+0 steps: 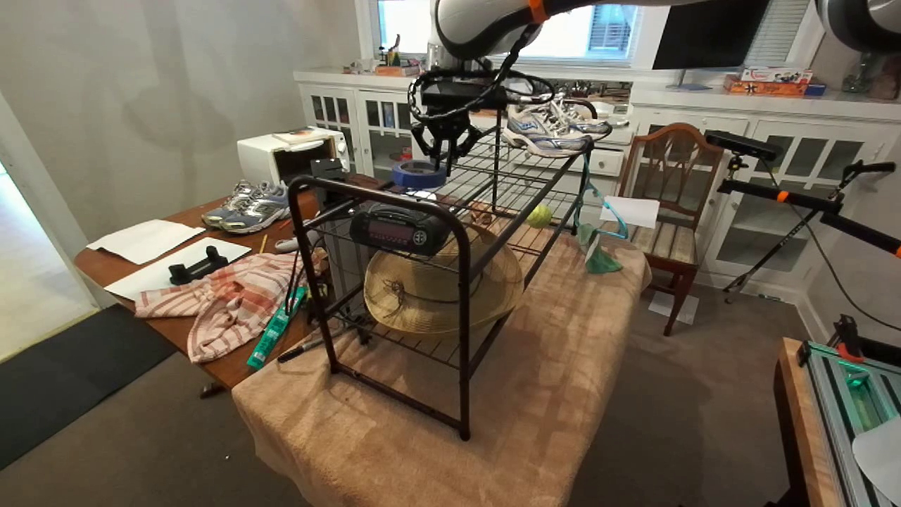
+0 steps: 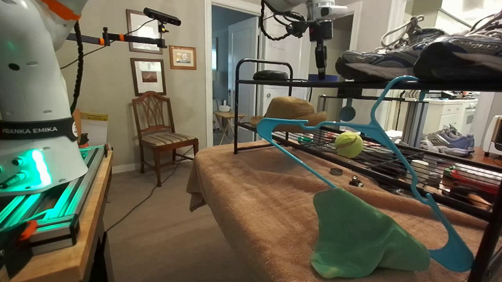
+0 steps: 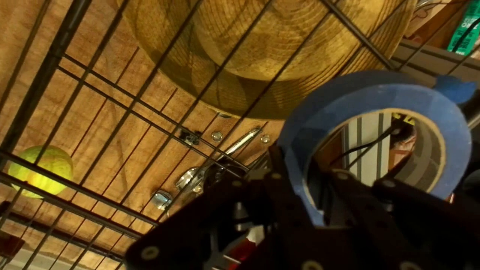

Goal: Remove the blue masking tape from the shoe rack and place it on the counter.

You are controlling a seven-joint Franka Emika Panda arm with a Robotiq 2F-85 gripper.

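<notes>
Narrowly parted, the claw [image 1: 442, 171] straddles one side of the blue tape [image 1: 415, 180] atop the black rack [image 1: 464, 317]; I cannot tell if it grips.

Shoe rack [image 1: 464, 303] in both exterior views, from opposite ends; wrist view downward, close.

The blue masking tape [image 1: 412, 179] lies flat, hole upward, atop the black wire shoe rack [image 1: 463, 303]
</notes>
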